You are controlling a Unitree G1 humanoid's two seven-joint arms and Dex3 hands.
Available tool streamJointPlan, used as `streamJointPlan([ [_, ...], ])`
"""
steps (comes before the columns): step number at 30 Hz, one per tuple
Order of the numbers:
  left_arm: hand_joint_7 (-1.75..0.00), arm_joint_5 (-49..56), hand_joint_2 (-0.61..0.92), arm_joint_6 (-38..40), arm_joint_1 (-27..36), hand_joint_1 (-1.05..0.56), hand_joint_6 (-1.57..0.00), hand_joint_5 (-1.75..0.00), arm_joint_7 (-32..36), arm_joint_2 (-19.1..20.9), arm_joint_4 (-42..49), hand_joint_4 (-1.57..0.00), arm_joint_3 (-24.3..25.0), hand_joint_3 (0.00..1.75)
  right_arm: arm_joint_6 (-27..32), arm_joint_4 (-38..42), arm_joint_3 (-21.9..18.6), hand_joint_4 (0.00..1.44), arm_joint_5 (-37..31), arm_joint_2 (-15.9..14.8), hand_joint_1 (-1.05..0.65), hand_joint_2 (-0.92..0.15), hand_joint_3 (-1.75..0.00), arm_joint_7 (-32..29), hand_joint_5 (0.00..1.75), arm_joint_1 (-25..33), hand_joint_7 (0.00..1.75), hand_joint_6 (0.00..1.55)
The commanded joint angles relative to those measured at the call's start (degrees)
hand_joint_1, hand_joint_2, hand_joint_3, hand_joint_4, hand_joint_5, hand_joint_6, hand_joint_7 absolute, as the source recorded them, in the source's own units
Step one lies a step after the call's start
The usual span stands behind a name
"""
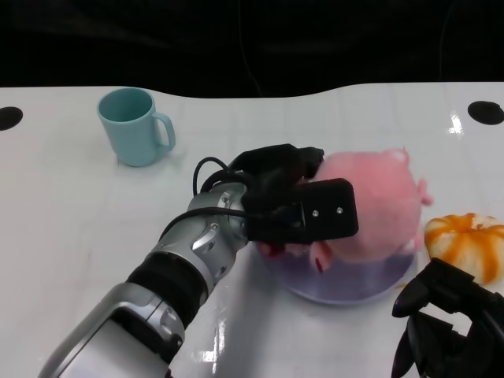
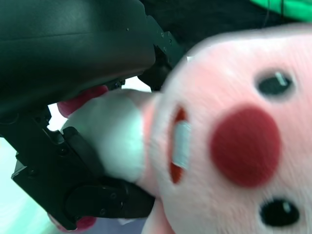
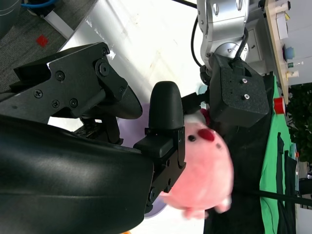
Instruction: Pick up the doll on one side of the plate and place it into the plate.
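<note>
Left hand (image 1: 287,189): grasps pink pig doll (image 1: 378,205) from its left side | Doll: over lavender plate (image 1: 346,287), not touching it | Right hand (image 1: 449,319): near right, holds nothing, fingers apart | Teal mug (image 1: 134,126): far left | Orange pumpkin toy (image 1: 466,242): right of plate

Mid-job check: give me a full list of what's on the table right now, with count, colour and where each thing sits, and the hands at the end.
doll: one, pink plush with a red nose, over the plate and up in the air, held by the left hand.
plate: one, pale purple, right of table centre, mostly hidden under the doll.
mug: one, light teal, upright near the far left of the table, handle toward the right.
orange toy: one, orange with white stripes, pumpkin-like, on the table right of the plate.
table: one, white, glossy.
left hand: black, on a silver forearm, fingers closed on the doll's near-left side.
right hand: black, low at the near right, holding nothing, fingers apart.
</note>
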Motion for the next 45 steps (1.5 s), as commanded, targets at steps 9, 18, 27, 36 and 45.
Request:
streamJointPlan([
  [9,0.0,5.85,0.92,0.3,0.07,-1.01,-0.02,-0.03,-2.86,3.99,-7.55,-0.01,-5.47,0.41,0.38,-0.37,-0.75,0.66,0.58,-0.47,-0.14,-0.69,-1.19,-0.1,1.75,-0.09,1.73,0.45],
  [18,0.0,5.94,0.92,-1.03,3.11,-1.05,0.0,0.0,-3.5,7.59,-14.64,0.0,-5.56,0.58,-0.32,0.15,-0.79,0.66,0.34,-0.73,-0.13,-0.68,-1.21,0.41,1.75,-0.01,1.73,0.46],
  [27,0.0,4.14,0.92,-0.65,9.94,-1.05,0.0,0.0,-8.44,14.4,-30.28,0.0,-2.25,0.51,-0.11,-0.51,-1.35,0.66,0.72,-0.72,-0.12,-0.68,-1.22,0.6,1.75,0.45,1.73,0.46],
  [36,0.0,-0.88,0.92,-1.28,18.3,-1.04,0.0,0.0,-13.58,20.47,-44.27,0.0,3.51,0.46,0.12,-0.6,-1.67,0.67,0.21,-1.28,-0.13,-0.67,-1.22,0.6,1.75,0.23,1.72,0.48],
  [45,-0.05,-4.66,0.92,-3.53,27.63,-0.95,-0.1,-0.06,-14.02,25.12,-53.93,-0.1,9.05,0.39,0.35,-0.73,-1.42,0.67,0.44,-1.12,-0.12,-0.67,-1.23,0.52,1.75,0.09,1.71,0.48],
])
